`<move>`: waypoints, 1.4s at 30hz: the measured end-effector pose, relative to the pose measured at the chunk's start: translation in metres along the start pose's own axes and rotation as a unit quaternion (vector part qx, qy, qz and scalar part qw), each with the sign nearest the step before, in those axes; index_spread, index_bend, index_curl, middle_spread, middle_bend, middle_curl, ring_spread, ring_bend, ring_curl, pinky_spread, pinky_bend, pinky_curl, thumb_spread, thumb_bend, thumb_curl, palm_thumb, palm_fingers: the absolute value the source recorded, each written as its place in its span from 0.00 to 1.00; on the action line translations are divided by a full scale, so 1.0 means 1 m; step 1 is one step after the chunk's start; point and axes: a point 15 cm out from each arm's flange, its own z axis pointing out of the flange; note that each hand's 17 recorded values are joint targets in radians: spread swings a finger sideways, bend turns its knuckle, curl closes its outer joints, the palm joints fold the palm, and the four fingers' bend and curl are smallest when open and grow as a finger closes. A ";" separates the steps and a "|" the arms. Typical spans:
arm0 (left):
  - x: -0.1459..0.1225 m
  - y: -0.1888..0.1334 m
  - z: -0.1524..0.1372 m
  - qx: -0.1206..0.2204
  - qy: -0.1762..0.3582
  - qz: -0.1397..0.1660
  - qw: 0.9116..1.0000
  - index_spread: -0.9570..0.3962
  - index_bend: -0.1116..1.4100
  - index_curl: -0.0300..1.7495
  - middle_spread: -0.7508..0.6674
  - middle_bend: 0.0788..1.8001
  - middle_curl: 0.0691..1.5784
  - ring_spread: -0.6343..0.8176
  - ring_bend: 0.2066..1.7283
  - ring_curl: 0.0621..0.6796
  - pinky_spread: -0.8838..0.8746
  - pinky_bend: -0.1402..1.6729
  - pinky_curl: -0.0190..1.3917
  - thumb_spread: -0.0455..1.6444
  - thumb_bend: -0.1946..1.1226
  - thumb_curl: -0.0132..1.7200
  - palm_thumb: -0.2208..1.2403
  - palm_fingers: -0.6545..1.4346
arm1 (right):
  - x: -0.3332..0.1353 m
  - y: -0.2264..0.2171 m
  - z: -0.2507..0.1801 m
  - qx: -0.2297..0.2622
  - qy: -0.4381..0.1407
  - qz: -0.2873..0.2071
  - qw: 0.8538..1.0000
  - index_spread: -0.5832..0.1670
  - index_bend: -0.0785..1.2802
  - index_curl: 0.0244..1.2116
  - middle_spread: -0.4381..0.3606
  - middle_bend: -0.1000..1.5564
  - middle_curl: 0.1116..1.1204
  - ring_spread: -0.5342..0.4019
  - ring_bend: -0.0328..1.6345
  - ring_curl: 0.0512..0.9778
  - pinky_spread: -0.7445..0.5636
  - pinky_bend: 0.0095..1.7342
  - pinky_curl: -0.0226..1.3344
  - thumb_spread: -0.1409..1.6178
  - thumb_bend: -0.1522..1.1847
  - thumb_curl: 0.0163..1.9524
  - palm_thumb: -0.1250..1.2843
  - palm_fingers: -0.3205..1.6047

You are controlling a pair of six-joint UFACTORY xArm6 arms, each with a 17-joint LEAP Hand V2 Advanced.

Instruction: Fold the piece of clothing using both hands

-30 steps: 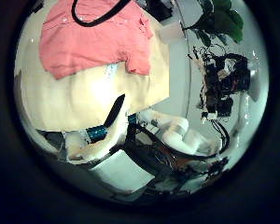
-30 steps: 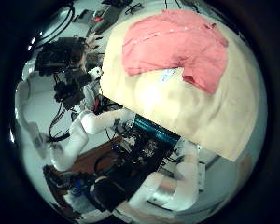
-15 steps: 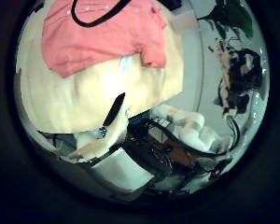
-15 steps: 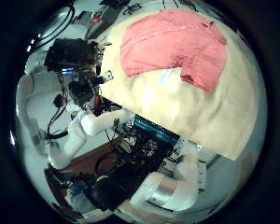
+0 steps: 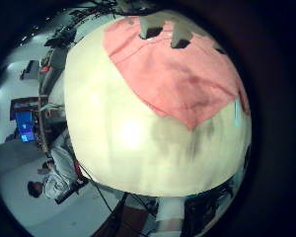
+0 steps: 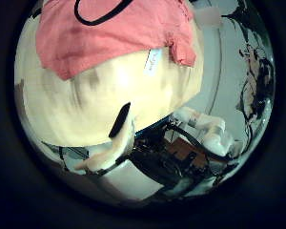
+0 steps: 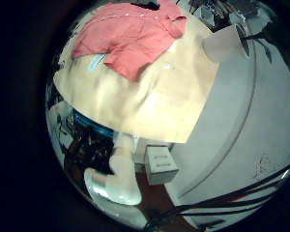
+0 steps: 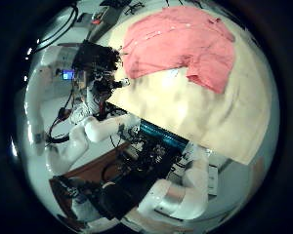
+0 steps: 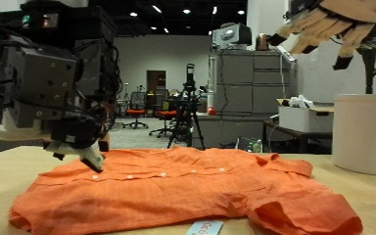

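Bright ceiling lights; palm views warped, dark-rimmed.

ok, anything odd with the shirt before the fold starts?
The orange button-up shirt lies rumpled on the tan table, one sleeve bunched beside it and a small white tag lying at its hem. Otherwise nothing stands out.

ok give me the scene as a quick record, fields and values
garment: orange shirt, spread out, not yet folded
surface: tan table
left hand: low over one end of the shirt, fingers pointing down, open; contact unclear
right hand: raised well above the shirt's other end, fingers spread, holding nothing
other item: small white tag on the table beside the shirt
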 end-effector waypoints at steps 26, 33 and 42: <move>-0.019 -0.020 0.065 -0.034 -0.033 -0.023 0.999 0.79 0.18 0.20 0.72 0.10 0.15 0.78 0.15 0.26 0.78 0.22 0.23 0.67 0.13 0.18 0.40 0.34 | 0.001 0.001 0.000 -0.001 0.000 -0.001 1.000 0.49 0.18 0.22 0.81 0.17 0.18 0.91 0.17 0.23 0.91 0.25 0.25 0.57 0.09 0.15 0.16 0.18; -0.026 -0.018 0.067 -0.046 -0.056 -0.027 0.997 0.76 0.19 0.20 0.59 0.18 0.19 0.66 0.16 0.26 0.72 0.19 0.22 0.66 0.13 0.18 0.43 0.44 | 0.001 0.002 -0.001 -0.001 0.001 -0.003 1.000 0.49 0.18 0.22 0.80 0.18 0.18 0.91 0.17 0.23 0.91 0.25 0.25 0.57 0.09 0.15 0.16 0.18; -0.033 -0.020 0.055 -0.075 -0.079 -0.011 0.994 0.62 0.29 0.25 0.37 0.38 0.28 0.43 0.20 0.26 0.62 0.15 0.15 0.64 0.13 0.19 0.45 0.57 | 0.029 0.007 -0.010 -0.002 0.028 0.022 0.999 0.48 0.15 0.19 0.75 0.19 0.20 0.86 0.25 0.26 0.88 0.27 0.25 0.56 0.09 0.15 0.16 0.23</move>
